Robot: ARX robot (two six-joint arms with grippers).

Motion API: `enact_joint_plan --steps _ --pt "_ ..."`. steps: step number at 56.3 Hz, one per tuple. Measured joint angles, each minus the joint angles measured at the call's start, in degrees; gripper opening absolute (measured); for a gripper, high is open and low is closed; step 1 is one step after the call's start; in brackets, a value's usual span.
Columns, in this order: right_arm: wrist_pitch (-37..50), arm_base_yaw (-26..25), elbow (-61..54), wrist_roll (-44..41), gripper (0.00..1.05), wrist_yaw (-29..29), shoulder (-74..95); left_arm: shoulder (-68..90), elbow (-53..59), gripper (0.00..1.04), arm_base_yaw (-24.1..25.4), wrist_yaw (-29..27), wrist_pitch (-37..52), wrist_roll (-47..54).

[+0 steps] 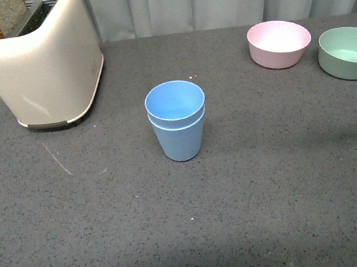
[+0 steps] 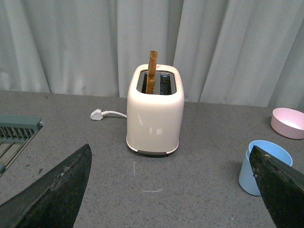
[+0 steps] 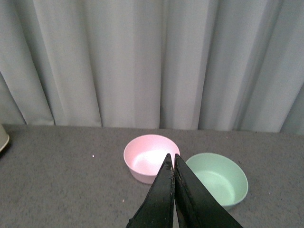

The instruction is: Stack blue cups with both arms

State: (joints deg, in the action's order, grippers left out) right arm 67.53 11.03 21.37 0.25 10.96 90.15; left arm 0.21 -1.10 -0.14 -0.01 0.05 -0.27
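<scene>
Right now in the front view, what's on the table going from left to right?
Toaster holding a bread slice → stacked blue cups → pink bowl → green bowl.

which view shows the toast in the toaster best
The left wrist view: the toast stands upright in one slot of the toaster, seen whole and centred. The front view shows the toast cut off by the picture's top edge. The right wrist view shows no toast, only a pale sliver at its edge.

Toaster [image 1: 41, 61] far left with bread [image 1: 3, 15] up; pink bowl [image 1: 279, 42] beside green bowl [image 1: 351, 52], far right.
</scene>
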Motion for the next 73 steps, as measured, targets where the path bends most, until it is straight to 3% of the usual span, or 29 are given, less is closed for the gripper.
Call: enact_joint_plan --steps 36,38,45,73 --pt "-10.8 -7.1 -16.4 -0.1 0.01 -7.5 -27.4 0.0 0.0 0.98 0.0 0.0 0.0 0.0" --pt "-12.2 -8.9 -17.0 -0.1 0.01 -10.1 -29.3 0.0 0.0 0.98 0.0 0.0 0.0 0.0" --pt "-15.9 -10.8 -18.4 -0.1 0.01 -10.4 -34.6 0.0 0.0 0.98 0.0 0.0 0.0 0.0" --pt "-36.9 -10.9 -21.2 -0.1 0.01 -10.9 -59.1 0.0 0.0 0.98 0.0 0.0 0.0 0.0"
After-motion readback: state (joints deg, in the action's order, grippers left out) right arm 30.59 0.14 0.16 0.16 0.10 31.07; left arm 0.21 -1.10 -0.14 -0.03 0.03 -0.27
